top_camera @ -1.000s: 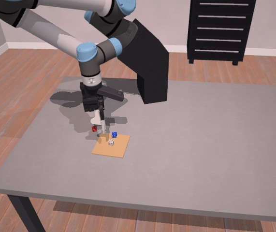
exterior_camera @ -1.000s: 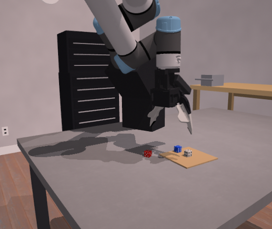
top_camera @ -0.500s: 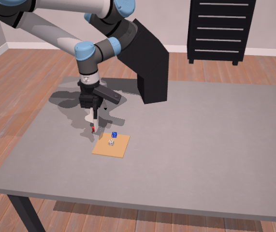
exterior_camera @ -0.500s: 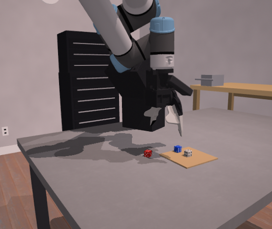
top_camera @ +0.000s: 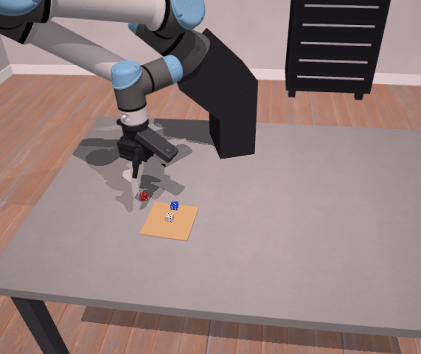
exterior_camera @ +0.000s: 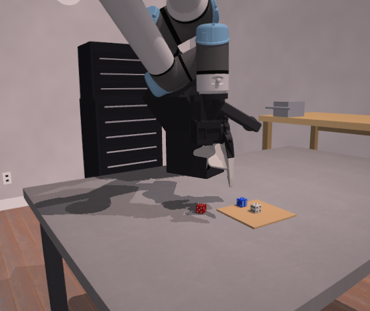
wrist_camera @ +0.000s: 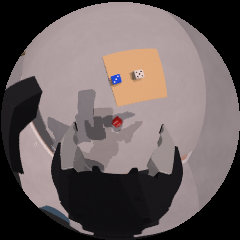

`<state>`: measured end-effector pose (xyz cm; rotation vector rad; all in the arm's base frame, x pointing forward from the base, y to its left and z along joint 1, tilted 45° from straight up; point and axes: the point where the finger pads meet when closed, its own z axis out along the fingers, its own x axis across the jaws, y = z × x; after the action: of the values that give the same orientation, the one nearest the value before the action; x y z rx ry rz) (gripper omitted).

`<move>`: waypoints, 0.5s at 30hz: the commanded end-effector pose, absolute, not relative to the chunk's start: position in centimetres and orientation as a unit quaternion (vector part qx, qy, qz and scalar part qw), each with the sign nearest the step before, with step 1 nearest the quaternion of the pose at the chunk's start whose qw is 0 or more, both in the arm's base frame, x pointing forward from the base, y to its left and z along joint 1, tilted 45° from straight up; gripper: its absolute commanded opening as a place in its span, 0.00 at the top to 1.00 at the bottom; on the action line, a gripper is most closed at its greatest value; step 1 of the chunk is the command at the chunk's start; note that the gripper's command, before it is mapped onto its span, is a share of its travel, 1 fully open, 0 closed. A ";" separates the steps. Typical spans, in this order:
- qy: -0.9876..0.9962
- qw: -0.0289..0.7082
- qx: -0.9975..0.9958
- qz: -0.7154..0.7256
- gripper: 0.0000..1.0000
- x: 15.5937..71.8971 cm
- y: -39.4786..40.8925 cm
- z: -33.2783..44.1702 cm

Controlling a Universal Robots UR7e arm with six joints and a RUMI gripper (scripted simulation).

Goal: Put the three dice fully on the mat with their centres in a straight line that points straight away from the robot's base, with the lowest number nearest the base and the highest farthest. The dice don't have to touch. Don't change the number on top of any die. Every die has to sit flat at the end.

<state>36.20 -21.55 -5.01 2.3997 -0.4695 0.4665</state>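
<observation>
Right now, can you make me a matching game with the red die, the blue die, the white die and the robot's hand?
1. red die
2. blue die
3. white die
4. hand

A. near the mat's middle
B. open, above the table
C. off the mat
D. by the mat's edge

Pairs: 1-C, 2-D, 3-A, 4-B

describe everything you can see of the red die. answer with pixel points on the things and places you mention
The red die [top_camera: 144, 196] [exterior_camera: 201, 208] [wrist_camera: 117, 122] is a small cube with white pips, plastic by its look. It sits flat on the grey table [top_camera: 279, 228] [exterior_camera: 178, 261], off the mat [top_camera: 164, 230] [exterior_camera: 255, 222] [wrist_camera: 150, 92], amid the arm's shadow. Nothing grips it: the gripper [wrist_camera: 118, 123] is open above the table. Its top number is too small to read surely.
</observation>
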 end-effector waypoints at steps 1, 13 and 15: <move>-0.254 0.306 0.894 0.206 0.00 35.7 -22.0 -4.5; -0.361 0.281 0.855 0.244 0.00 34.8 -22.9 -3.7; -0.376 0.277 0.848 0.250 0.00 34.7 -23.0 -3.6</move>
<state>35.10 -22.63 -4.12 2.3279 -0.8534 0.6074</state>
